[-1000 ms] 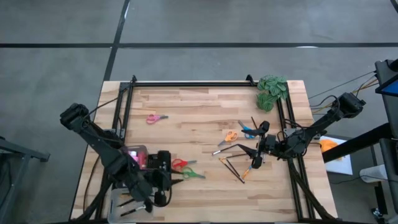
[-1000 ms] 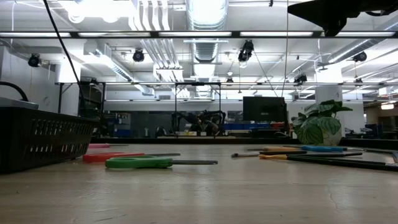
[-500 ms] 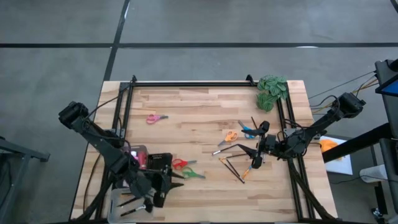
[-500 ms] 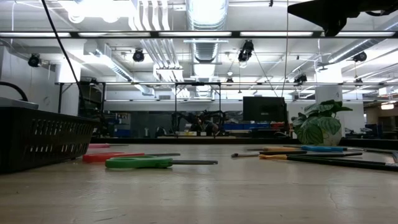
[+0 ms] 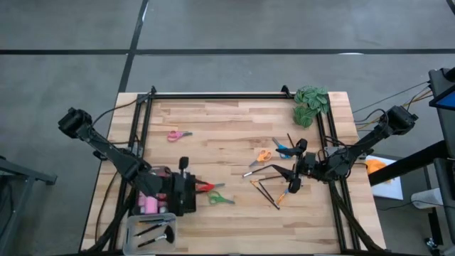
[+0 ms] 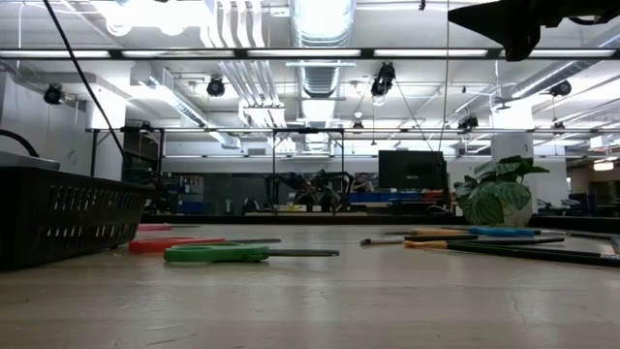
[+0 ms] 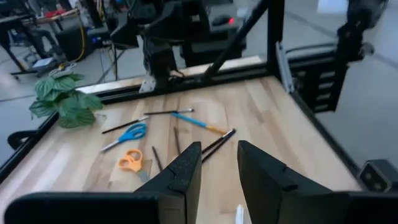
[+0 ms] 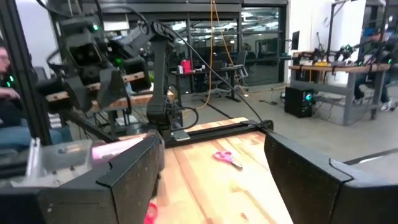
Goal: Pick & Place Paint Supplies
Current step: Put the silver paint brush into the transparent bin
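Two arms are seen over the wooden counter (image 5: 234,142). Left pincer (image 5: 186,195) is held near the counter's front-left corner, just beside the red scissors (image 5: 206,187) & green scissors (image 5: 222,200); in the left wrist view its fingers (image 7: 186,174) are seen w/ a narrow gap between them, nothing gripped. Right pincer (image 5: 293,178) is held high at the right side over the brush cluster; in the right wrist view its fingers (image 8: 134,168) are spread wide, nothing seen betw. them.

A pink paint bottle (image 5: 148,204) is seen lying just beside the left arm, next to a clear tray (image 5: 129,233) at the front-left corner, in which dark brushes (image 5: 153,232) are laid. A dark mesh basket (image 6: 63,218) is seen at the left in the low view.

Pink scissors (image 5: 178,134) are lying alone toward the back-left, well apart from the rest. Orange scissors (image 5: 263,156) & blue scissors (image 5: 284,150) are found right of centre, near the right pincer. Thin loose brushes (image 5: 269,192), dark- & orange-tipped, are scattered just in front of it. None is touched by that pincer.

A green leafy clump (image 5: 311,103) is set at the back-right corner, beside the black frame rail (image 5: 213,96).
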You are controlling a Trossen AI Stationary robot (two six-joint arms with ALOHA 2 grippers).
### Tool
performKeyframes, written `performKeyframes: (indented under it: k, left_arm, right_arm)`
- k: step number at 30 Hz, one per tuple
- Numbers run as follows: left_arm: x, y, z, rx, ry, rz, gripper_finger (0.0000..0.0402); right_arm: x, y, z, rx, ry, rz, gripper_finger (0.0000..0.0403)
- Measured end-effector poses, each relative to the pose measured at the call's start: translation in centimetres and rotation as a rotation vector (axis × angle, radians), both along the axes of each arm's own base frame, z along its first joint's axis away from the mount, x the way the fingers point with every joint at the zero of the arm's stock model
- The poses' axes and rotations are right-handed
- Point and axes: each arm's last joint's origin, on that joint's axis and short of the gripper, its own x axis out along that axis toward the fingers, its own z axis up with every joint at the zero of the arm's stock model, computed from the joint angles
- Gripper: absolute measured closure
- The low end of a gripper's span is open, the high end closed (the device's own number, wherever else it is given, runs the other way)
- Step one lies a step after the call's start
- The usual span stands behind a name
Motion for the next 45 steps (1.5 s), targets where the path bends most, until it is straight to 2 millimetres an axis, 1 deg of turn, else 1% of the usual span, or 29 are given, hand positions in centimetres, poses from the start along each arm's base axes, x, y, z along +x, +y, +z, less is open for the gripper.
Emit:
performKeyframes:
  k: [4,8,13,16,20,22,25,28,31,34,37,40,45]
  left_arm:
    - [-0.7,0.4,-0.3,-0.025,-0.03,-0.008,0.0297]
    - [-0.8,0.5,-0.5,-0.048,-0.026,-0.002,0.0298]
    - [-0.8,0.5,-0.6,-0.122,-0.018,0.021,0.0298]
    - [-0.8,0.6,-0.7,-0.139,-0.01,0.028,0.0297]
    - [-0.8,0.6,-0.8,-0.132,0.003,0.029,0.0297]
    - [-0.8,0.6,-0.9,-0.125,0.011,0.029,0.0297]
    - [-0.9,0.6,-0.9,-0.123,0.014,0.03,0.0297]
    - [-0.9,0.6,-1.0,-0.119,0.02,0.03,0.0297]
    - [-0.9,0.6,-1.1,-0.112,0.029,0.031,0.0297]
    - [-0.9,0.6,-1.1,-0.152,0.034,0.043,0.0297]
    - [-0.9,0.6,-1.1,-0.221,0.036,0.063,0.0297]
    - [-0.9,0.6,-1.1,-0.267,0.037,0.076,0.0297]
    - [-0.9,0.6,-1.2,-0.282,0.039,0.081,0.0297]
  right_arm:
    - [0.0,0.0,0.1,0.014,-0.013,0.009,0.0115]
    - [0.1,0.2,0.3,0.062,-0.038,0.073,0.0115]
    - [0.7,0.6,2.1,0.049,-0.048,0.055,0.0115]
    - [1.3,0.8,3.0,0.028,0.02,-0.004,0.0115]
    - [1.9,1.0,3.6,-0.013,0.181,-0.079,0.0115]
    - [2.0,1.2,4.2,0.017,0.235,-0.085,0.0115]
    - [2.0,1.3,5.6,0.095,0.276,-0.094,0.0115]
    - [1.8,1.3,6.9,0.071,0.334,-0.095,0.0115]
    - [1.9,1.4,7.7,0.067,0.374,-0.033,0.0115]
    - [1.9,1.7,8.0,0.116,0.387,0.063,0.0115]
    - [1.9,1.9,7.9,0.169,0.396,0.107,0.0115]
    - [1.7,1.7,7.1,0.193,0.451,0.091,0.0115]
    - [1.0,1.3,5.8,0.301,0.534,0.022,0.0115]
